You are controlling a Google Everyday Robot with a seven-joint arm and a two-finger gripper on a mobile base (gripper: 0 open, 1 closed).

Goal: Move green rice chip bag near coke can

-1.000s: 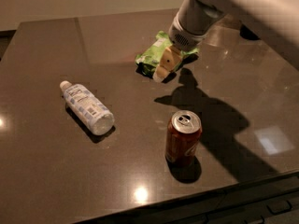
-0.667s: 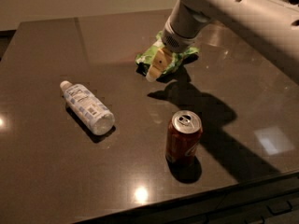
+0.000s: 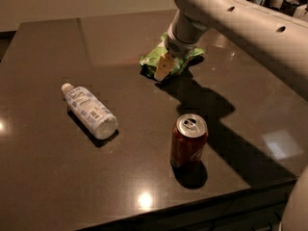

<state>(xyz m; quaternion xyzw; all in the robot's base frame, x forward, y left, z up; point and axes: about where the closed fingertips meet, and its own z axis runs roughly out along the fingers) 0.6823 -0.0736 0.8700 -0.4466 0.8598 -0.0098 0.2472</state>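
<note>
The gripper is pressing down on the green rice chip bag at the table's far side (grip state: can't tell). The coke can is standing well apart, nearer the front; the bottle is lying left.

Wrinkly light-green rice chip bag sat back-centre on the dark stone table, gripper right over it. Small red-brown coke can stood upright nearer the front, well apart. Clear plastic bottle lay on its side, left of both.
</note>
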